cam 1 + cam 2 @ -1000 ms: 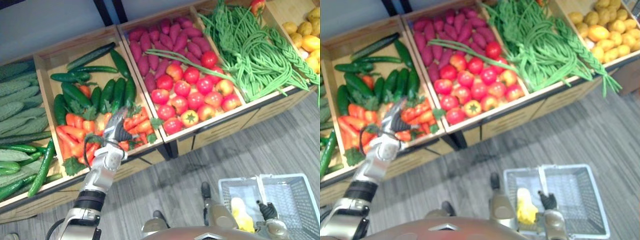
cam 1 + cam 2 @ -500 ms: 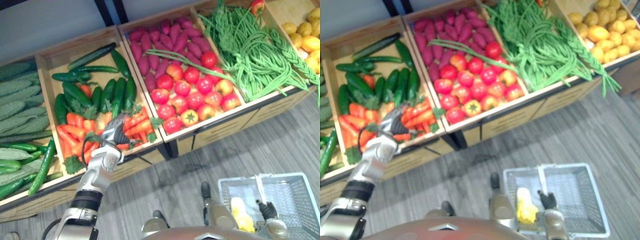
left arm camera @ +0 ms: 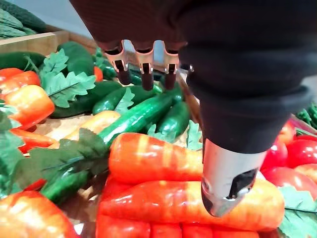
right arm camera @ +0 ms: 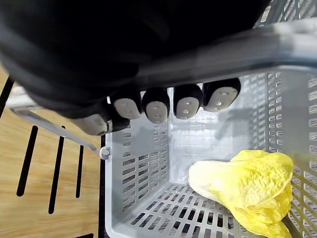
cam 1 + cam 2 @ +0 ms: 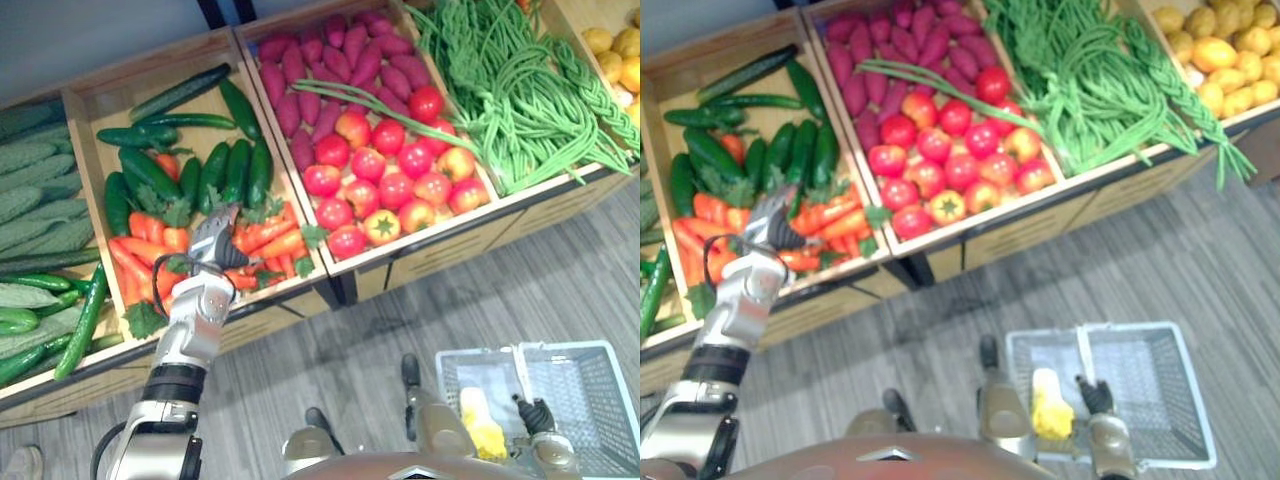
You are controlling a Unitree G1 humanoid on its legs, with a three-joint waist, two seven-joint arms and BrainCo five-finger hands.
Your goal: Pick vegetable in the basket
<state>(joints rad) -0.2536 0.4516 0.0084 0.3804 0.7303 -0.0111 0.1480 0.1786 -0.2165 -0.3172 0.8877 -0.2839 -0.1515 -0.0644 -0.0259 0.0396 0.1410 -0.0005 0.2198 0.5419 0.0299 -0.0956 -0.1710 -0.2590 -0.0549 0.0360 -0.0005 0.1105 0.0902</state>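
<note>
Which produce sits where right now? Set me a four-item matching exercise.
1 orange carrots
2 round red tomatoes
3 long green beans
4 yellow leafy vegetable

A in the grey plastic basket the right hand holds
B with dark green cucumbers, under the left hand
C with purple sweet potatoes
D crate right of the tomatoes

Pairs: 1-B, 2-C, 3-D, 4-A

The carrots (image 3: pixel 188 203) have smooth, glossy, plastic-looking skin. The crate (image 5: pixel 110 95) is pale matt wood. The basket (image 4: pixel 138 163) is pale moulded plastic lattice. The floor (image 5: pixel 560 280) shows grey matt wood-grain planks. The left robot hand (image 3: pixel 233 99) has a dark matt ribbed cover and bright metal fingers (image 3: pixel 117 51).
</note>
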